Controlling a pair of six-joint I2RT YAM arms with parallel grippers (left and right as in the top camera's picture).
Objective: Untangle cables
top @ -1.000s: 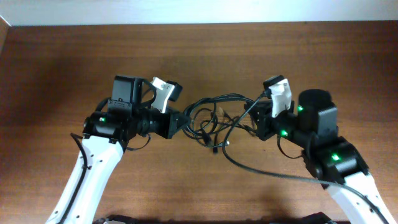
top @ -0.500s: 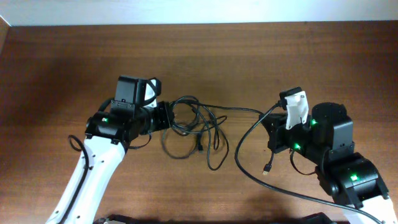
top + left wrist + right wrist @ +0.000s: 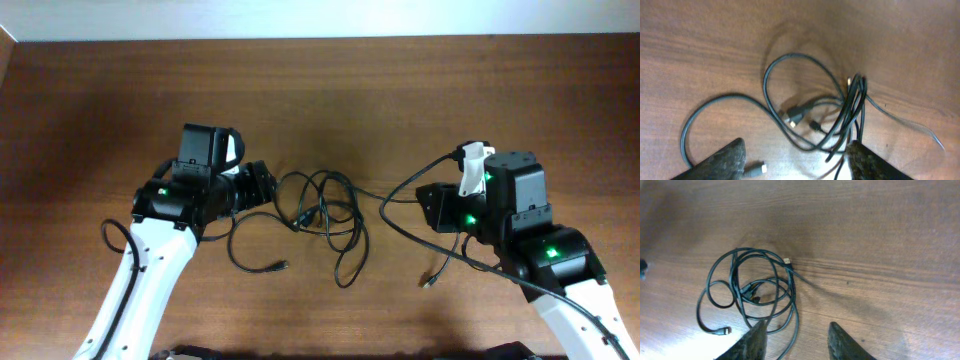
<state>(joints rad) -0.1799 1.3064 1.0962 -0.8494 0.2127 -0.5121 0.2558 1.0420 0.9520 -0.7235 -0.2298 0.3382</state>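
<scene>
The cables [image 3: 322, 212] lie as a loose black tangle of loops on the wooden table [image 3: 330, 90] between my two arms. One strand ends in a plug [image 3: 283, 266] toward the front. In the left wrist view the loops [image 3: 810, 107] lie on the table ahead of my left gripper [image 3: 796, 145]. It is open, and a light plug [image 3: 758, 169] lies by its left finger. My left gripper [image 3: 262, 187] sits just left of the tangle. My right gripper [image 3: 797, 325] is open over bare wood, with the coil [image 3: 752, 287] ahead to its left. A separate strand [image 3: 390, 205] curves past my right gripper [image 3: 427, 203].
The separate strand ends in a small plug [image 3: 428, 282] near the front, and its other part runs under the right arm [image 3: 545, 255]. A thicker black wire [image 3: 112, 235] loops by the left arm. The table's far edge [image 3: 320, 40] meets a white wall.
Both grippers have gone from shut to open and let go of the cables. The tangle has dropped onto the table, with strands spreading toward the front.
</scene>
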